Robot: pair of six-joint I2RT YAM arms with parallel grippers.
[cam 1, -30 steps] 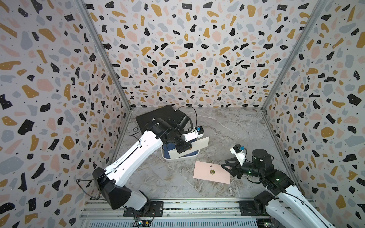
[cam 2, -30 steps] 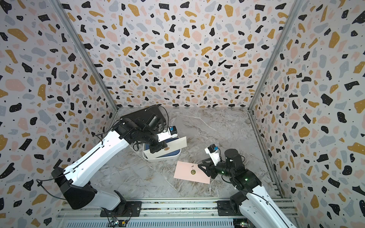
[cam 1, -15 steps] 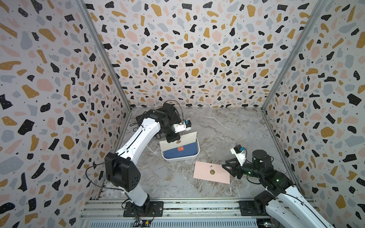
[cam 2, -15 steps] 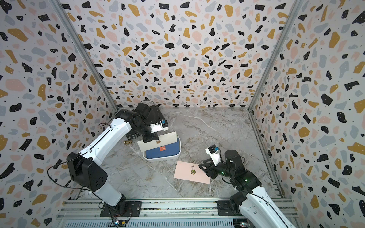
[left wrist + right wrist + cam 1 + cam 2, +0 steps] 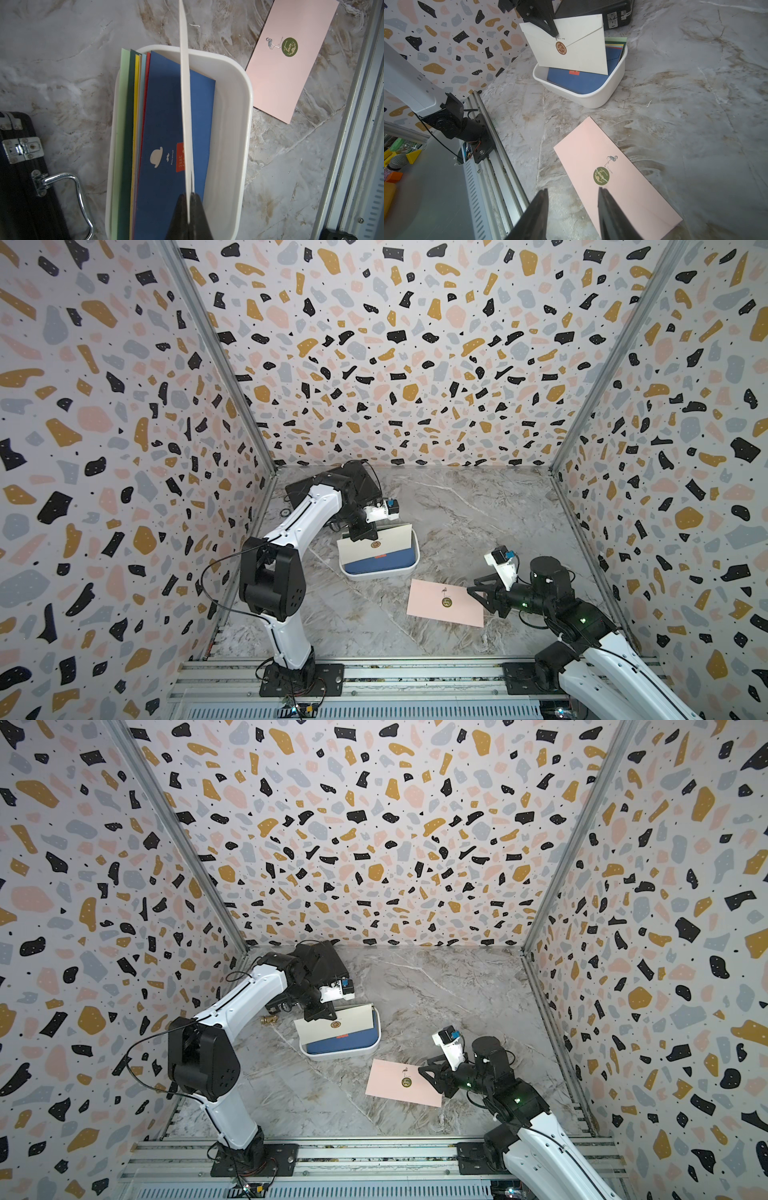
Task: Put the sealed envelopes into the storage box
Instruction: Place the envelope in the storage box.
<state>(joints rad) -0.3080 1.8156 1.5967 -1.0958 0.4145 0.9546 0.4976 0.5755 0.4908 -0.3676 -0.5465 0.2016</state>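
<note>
While terrazzo-patterned walls (image 5: 395, 364) enclose the grey marbled tabletop (image 5: 478, 506) on three sides, the left gripper (image 5: 365, 536) pinches a cream envelope (image 5: 390, 543) upright over the white storage box (image 5: 378, 576) of stacked envelopes (image 5: 166, 124), and the right gripper (image 5: 478, 598), jaws parted, hovers at the flat-lying pink envelope (image 5: 428, 608), perhaps touching its edge.

Black briefcase (image 5: 18, 207) on marble tabletop (image 5: 62, 62)

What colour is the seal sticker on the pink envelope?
Olive green with gold script; the seal sticker shows best in the right wrist view.
</note>
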